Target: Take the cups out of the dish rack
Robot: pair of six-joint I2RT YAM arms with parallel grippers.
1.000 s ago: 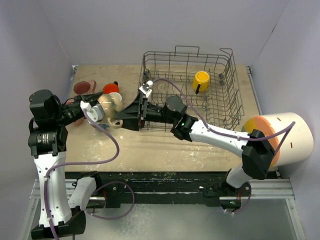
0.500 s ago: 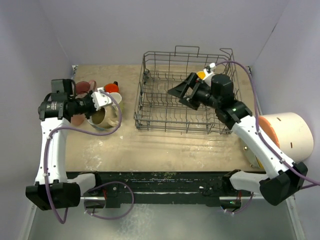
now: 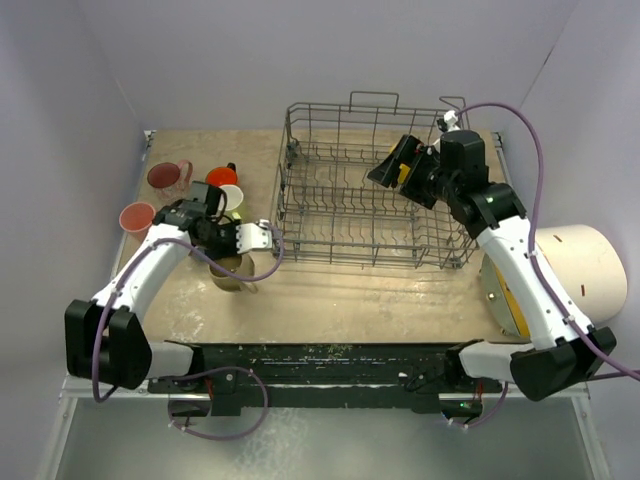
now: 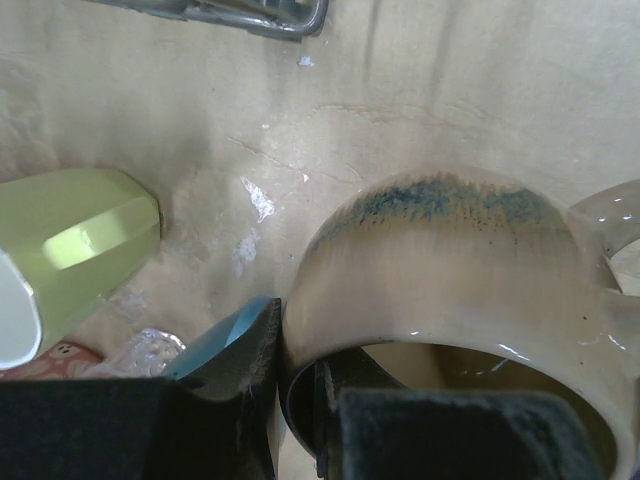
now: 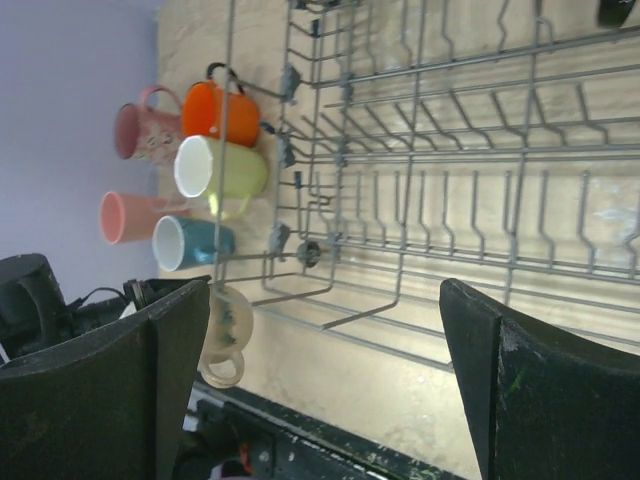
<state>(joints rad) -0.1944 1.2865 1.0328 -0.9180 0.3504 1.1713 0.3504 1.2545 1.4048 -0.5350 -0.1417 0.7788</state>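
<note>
Left gripper [image 4: 305, 415]: 1 pad inside, 1 outside the rim wall of the beige mug [image 4: 450, 260]. Mug has blue speckle on the glaze and its handle at right. Pale yellow-green cup [image 4: 80, 240] sits at left, white inside showing. Blue cup [image 4: 222, 340] is just beside the outer pad. Dish rack [image 4: 250, 12] wire along the top edge.

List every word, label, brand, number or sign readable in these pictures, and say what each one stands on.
No readable text in any view.
Pink mug: faint speckled print, too small to read.
Dish rack: bare wire, no label visible.
Beige mug: only a blue-grey glaze smudge, no lettering.
</note>
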